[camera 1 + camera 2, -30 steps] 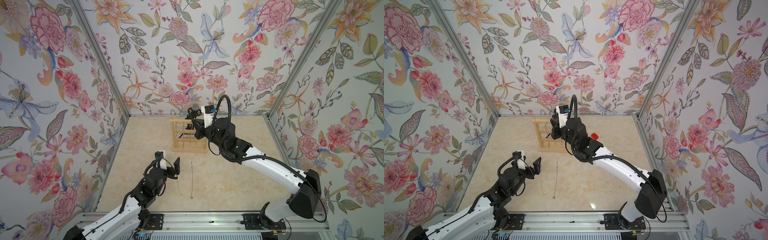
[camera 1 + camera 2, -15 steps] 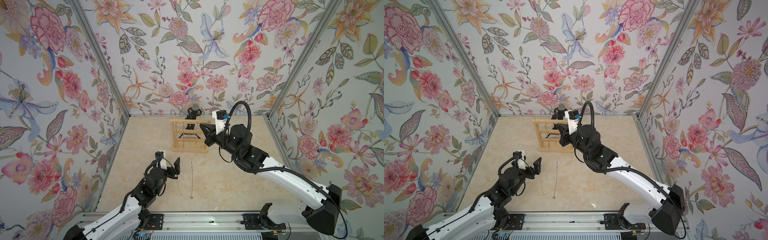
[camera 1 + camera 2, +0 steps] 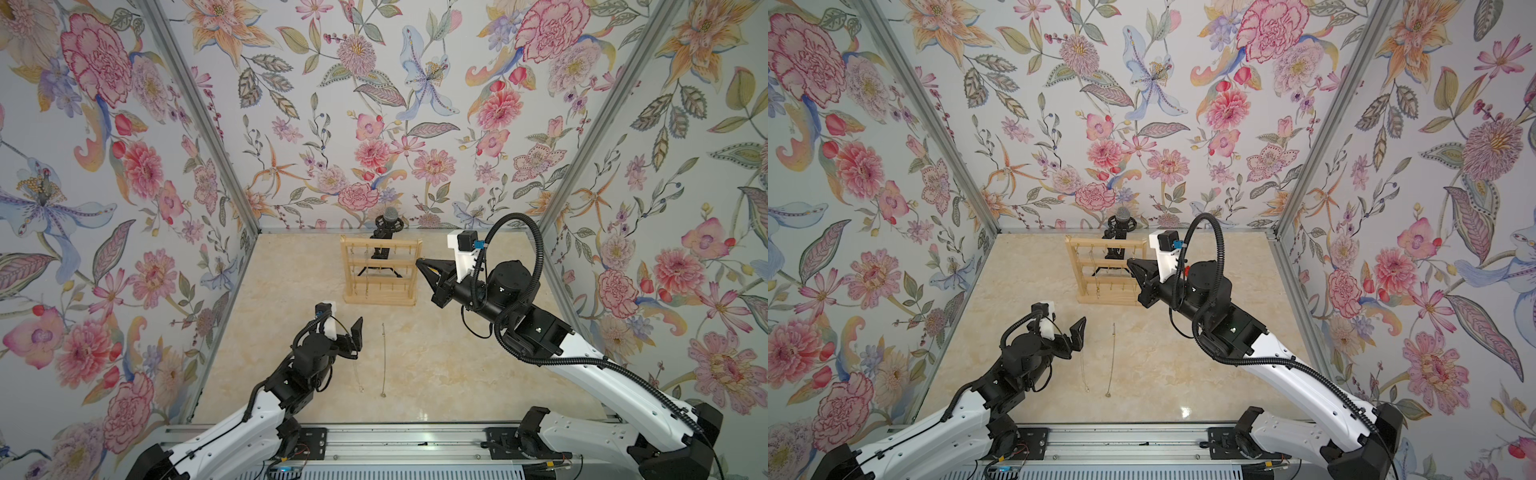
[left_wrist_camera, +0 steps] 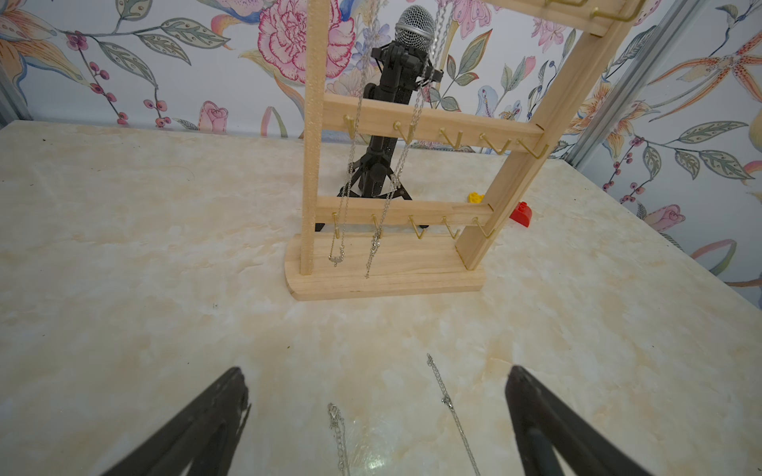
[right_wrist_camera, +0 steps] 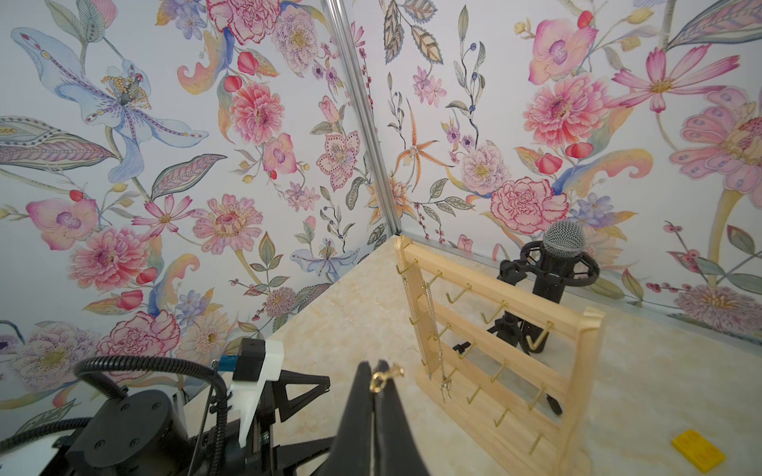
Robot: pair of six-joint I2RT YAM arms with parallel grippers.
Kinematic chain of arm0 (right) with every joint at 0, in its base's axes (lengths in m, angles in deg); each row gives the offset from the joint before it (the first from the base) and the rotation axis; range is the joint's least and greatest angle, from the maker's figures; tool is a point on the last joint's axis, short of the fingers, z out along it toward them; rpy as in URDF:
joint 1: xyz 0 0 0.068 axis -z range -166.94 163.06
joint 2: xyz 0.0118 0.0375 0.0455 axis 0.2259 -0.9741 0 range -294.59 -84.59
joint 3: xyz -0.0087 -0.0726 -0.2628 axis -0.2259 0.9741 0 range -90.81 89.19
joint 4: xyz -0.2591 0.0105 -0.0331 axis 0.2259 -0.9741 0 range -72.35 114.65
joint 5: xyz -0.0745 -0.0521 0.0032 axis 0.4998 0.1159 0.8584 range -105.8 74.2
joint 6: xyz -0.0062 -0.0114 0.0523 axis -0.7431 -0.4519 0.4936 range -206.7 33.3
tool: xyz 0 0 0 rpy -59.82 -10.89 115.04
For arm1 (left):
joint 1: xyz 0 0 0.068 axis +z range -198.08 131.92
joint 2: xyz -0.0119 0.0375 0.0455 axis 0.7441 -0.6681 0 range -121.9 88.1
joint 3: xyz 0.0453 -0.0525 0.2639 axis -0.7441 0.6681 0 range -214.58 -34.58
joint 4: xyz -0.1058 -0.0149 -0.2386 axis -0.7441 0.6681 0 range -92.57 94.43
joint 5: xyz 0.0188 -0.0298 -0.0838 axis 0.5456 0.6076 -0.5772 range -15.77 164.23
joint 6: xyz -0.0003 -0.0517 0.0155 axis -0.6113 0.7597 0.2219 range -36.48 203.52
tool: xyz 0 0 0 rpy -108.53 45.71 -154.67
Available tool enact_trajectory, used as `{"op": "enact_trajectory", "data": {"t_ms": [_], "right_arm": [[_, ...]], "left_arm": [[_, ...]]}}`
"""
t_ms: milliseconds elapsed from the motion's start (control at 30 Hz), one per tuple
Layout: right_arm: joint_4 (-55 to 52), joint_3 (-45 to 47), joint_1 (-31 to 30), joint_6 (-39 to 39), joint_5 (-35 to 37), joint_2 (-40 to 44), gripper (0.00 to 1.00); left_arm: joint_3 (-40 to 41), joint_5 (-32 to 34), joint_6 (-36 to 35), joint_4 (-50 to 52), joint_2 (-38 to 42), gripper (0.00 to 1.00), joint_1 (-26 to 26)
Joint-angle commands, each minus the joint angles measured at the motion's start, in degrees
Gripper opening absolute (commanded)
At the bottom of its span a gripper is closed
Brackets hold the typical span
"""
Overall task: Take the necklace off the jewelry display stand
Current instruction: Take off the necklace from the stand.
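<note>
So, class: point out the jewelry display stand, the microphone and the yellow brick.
jewelry display stand [image 4: 387,282]: left wrist view, wooden base.
microphone [image 4: 414,24]: left wrist view, mesh head.
yellow brick [image 5: 697,450]: right wrist view, top face.

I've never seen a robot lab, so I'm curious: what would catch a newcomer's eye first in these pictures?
The loud floral walls all around, surely. Next the pale wooden jewelry display stand at the far end of the table, with chains hanging on it and two loose chains lying in front. Beside the stand, the right end effector is shut on a small gold piece.
</note>
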Motion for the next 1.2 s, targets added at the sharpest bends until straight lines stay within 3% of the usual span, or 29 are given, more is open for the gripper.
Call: {"op": "enact_trajectory", "data": {"t_ms": [0,333,533,900,1167], "right_arm": [[-2.43,1.70,0.93,0.46,-3.16,3.06,0.00],[-5.88,7.13,7.42,2.02,-10.18,11.55,0.00],[-6.62,9.53,12.48,2.84,-14.69,15.16,0.00],[-8.43,12.59,17.27,4.40,-18.23,19.45,0.00],[-8.35,14.39,17.72,5.86,-19.00,20.50,0.00]], "left_arm": [[-2.40,-4.20,-2.39,-1.57,-0.34,0.99,-0.48],[-4.10,-24.61,-3.80,-14.66,-2.60,0.99,-0.73],[-7.27,-33.58,-3.18,-21.71,-7.16,0.99,-1.51],[-17.06,-42.15,-8.12,-25.32,-19.07,0.99,-6.23],[-23.91,-46.78,-10.05,-26.20,-27.33,0.99,-6.81]]}}
